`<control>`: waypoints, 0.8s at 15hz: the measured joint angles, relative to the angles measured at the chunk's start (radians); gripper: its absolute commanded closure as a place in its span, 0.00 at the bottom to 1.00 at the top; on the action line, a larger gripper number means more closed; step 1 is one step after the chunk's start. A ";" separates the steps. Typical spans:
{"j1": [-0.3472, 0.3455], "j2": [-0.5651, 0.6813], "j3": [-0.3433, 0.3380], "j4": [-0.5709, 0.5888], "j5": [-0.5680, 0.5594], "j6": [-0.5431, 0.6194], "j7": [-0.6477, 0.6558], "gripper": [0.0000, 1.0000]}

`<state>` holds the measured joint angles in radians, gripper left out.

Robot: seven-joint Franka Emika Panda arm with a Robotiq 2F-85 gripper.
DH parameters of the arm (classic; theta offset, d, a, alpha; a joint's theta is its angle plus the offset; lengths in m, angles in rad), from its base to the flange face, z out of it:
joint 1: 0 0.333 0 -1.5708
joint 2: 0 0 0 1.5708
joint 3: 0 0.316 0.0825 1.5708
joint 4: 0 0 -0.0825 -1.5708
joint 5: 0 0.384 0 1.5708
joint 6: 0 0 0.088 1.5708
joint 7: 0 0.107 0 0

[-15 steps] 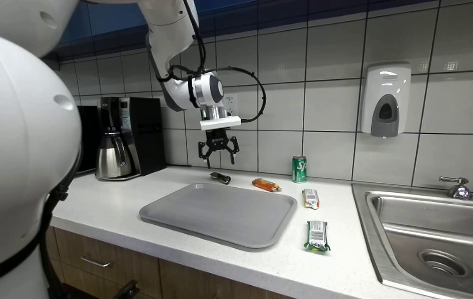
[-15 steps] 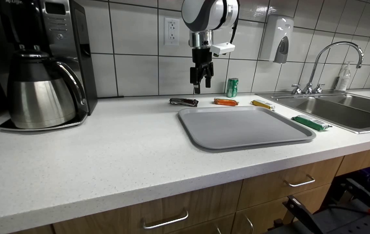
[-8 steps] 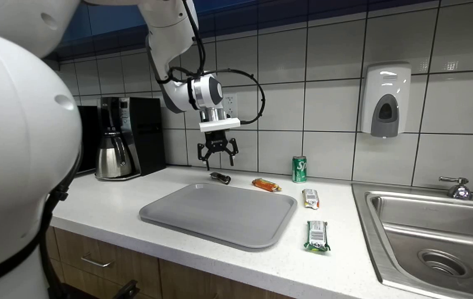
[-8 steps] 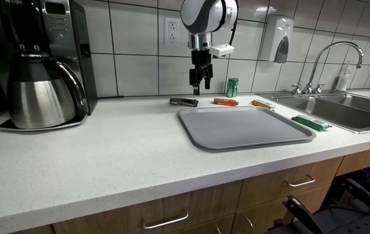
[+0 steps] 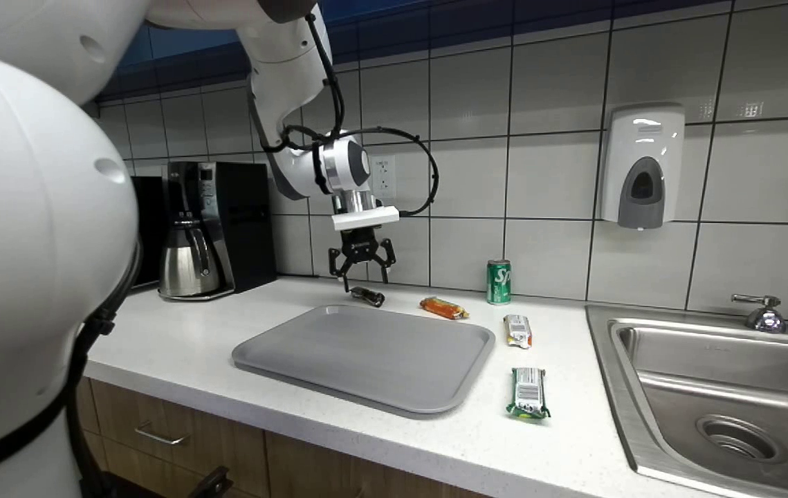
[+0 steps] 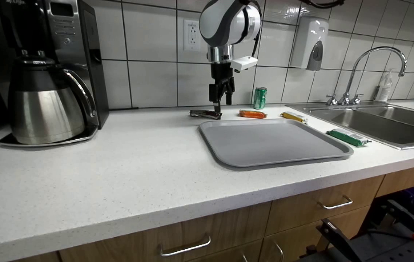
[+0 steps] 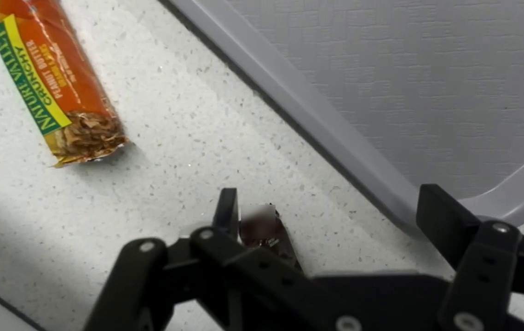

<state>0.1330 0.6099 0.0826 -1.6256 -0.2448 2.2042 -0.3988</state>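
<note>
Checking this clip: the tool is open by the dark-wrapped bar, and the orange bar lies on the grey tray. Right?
Not quite. The orange bar lies on the counter beside the grey tray, not on it, as the wrist view shows. The tool is open by the dark-wrapped bar.

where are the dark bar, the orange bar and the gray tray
Dark bar point(image 6: 202, 114): in an exterior view, middle of its wrapper.
Orange bar point(image 7: 54, 80): in the wrist view, printed wrapper front.
Gray tray point(image 5: 367, 358): in an exterior view, bare middle.
</note>
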 measured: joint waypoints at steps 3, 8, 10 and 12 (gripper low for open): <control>0.000 0.041 0.000 0.042 -0.011 0.001 0.000 0.00; 0.005 0.106 0.000 0.123 -0.024 0.001 -0.001 0.00; 0.011 0.130 0.000 0.155 -0.025 0.001 -0.001 0.00; 0.019 0.156 0.000 0.186 -0.025 0.001 -0.001 0.00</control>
<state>0.1515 0.7655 0.0826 -1.4391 -0.2696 2.2047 -0.3997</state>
